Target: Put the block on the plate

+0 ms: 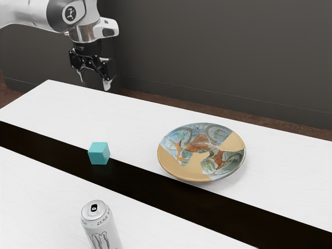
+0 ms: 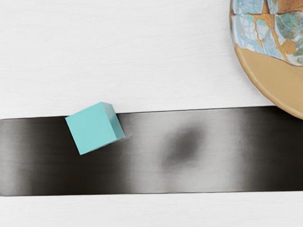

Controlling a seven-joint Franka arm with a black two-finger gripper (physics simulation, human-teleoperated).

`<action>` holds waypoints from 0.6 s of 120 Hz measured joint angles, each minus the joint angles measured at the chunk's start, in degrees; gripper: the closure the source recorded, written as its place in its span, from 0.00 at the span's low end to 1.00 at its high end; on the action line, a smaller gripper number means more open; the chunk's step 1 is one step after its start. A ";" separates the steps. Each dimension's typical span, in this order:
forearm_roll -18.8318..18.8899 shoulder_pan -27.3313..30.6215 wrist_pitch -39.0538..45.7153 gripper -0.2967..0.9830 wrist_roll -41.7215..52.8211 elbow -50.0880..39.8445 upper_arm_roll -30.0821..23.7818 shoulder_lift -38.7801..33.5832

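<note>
- Dark grey walls (image 1: 223, 57) stand behind a white table (image 1: 57, 109) crossed by a black strip (image 1: 46, 142).
- Shallow patterned plate (image 1: 193, 163) rests on the table, its rim reaching over the strip's edge.
- Teal block (image 1: 97, 154) sits outside the plate, at the strip's edge.
- White drink can (image 1: 101, 231) stands across the strip from the plate.
- Hand (image 1: 95, 84) hangs above table height, fingers spread.

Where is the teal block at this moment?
In the exterior view, the teal block sits on the dark strip's edge, left of the patterned plate and beyond the can.
</note>
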 joint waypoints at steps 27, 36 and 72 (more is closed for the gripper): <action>-1.58 7.36 3.67 0.23 0.13 -2.28 0.06 6.58; -4.31 11.59 6.47 0.23 -0.43 -2.70 -0.10 11.38; -12.06 14.17 18.58 0.23 -5.59 -8.33 -0.74 20.00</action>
